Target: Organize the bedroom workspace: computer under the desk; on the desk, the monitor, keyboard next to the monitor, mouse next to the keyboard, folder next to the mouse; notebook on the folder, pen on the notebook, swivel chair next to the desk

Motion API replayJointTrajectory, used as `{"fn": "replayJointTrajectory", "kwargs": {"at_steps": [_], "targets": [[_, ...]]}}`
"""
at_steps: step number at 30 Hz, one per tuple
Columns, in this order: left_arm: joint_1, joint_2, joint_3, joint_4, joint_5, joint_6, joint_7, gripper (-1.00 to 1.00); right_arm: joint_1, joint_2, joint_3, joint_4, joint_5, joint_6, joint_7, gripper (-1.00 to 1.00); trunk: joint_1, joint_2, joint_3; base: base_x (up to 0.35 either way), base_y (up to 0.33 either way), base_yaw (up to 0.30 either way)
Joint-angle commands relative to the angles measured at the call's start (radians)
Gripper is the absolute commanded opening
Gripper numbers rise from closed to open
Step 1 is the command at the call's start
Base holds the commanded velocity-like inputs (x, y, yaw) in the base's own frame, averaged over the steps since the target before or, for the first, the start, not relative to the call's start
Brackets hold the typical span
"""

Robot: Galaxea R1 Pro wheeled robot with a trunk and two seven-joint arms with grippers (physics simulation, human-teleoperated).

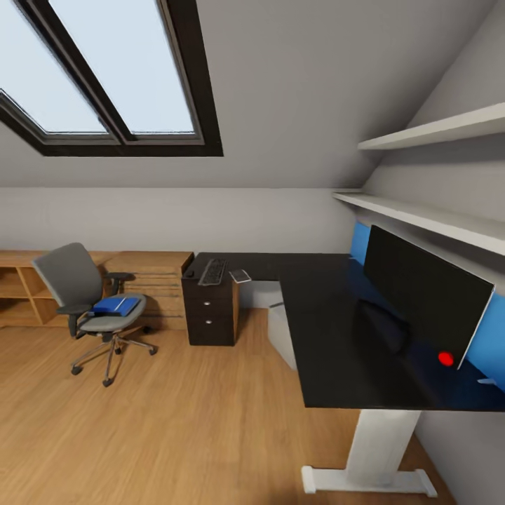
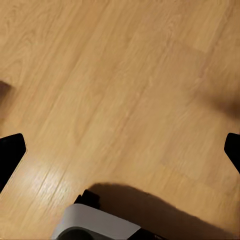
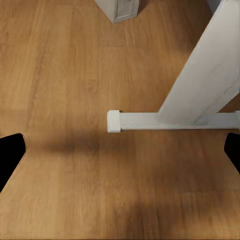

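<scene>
I see the bedroom from the head camera, scanning left to right.

1. The chair (image 1: pixel 90 303) stands on the wood floor (image 1: pixel 175 421) at the left, well apart from the desk's near wing. The folder (image 1: pixel 116 305) lies flat on its seat. A low wooden shelf unit (image 1: pixel 21 287) runs along the wall behind it.
2. The black drawer unit (image 1: pixel 210 312) carries the far end of the tabletop (image 1: pixel 337 330). The keyboard (image 1: pixel 212 271) lies on the tabletop above the drawers, with a small pale flat item (image 1: pixel 240 275) just beside it; I cannot tell what that item is.
3. The computer (image 1: pixel 282 335) sits on the floor under the tabletop.
4. The monitor (image 1: pixel 421 294) stands upright on the tabletop at the right, beside the blue wall panel (image 1: pixel 491 337), below two wall shelves (image 1: pixel 421 214).

In the left wrist view, the left fingers (image 2: pixel 11 155) sit at opposite edges, wide apart, holding nothing, over the floor. In the right wrist view, the right fingers (image 3: pixel 10 155) are likewise spread wide and empty, above the white desk foot (image 3: pixel 170 120).
</scene>
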Motion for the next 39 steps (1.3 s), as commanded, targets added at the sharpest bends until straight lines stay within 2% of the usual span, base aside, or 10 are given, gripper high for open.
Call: {"fn": "replayJointTrajectory", "kwargs": {"at_steps": [1, 11, 19, 28, 39], "targets": [[0.0, 0.0, -0.006, 0.003, 0.005, 0.004, 0.008, 1.0, -0.001, 0.0, 0.008, 0.001, -0.01, -0.005, -0.003, 1.0, 0.001, -0.001, -0.001, 0.177, 0.312, 0.0], [0.0, -0.019, -0.007, 0.017, 0.004, 0.002, 0.008, 1.0, -0.001, -0.001, 0.008, 0.0, -0.012, -0.007, -0.003, 1.0, 0.001, -0.001, -0.001, 0.238, 0.264, 0.0], [0.0, -0.024, -0.008, 0.024, 0.003, 0.002, 0.008, 1.0, -0.001, -0.003, 0.008, 0.0, -0.012, -0.008, -0.002, 1.0, 0.001, -0.001, -0.001, 0.283, 0.183, -0.036], [0.0, -0.027, -0.008, 0.026, 0.003, 0.001, 0.009, 1.0, -0.001, -0.006, 0.008, 0.0, -0.012, -0.008, -0.002, 1.0, 0.001, -0.001, 0.001, 0.326, 0.041, -0.218], [0.0, -0.027, -0.006, 0.027, 0.003, -0.008, 0.01, 1.0, -0.001, -0.006, 0.008, 0.0, -0.012, -0.008, 0.0, 1.0, 0.001, -0.001, 0.001, 0.213, 0.269, -0.242]]}}
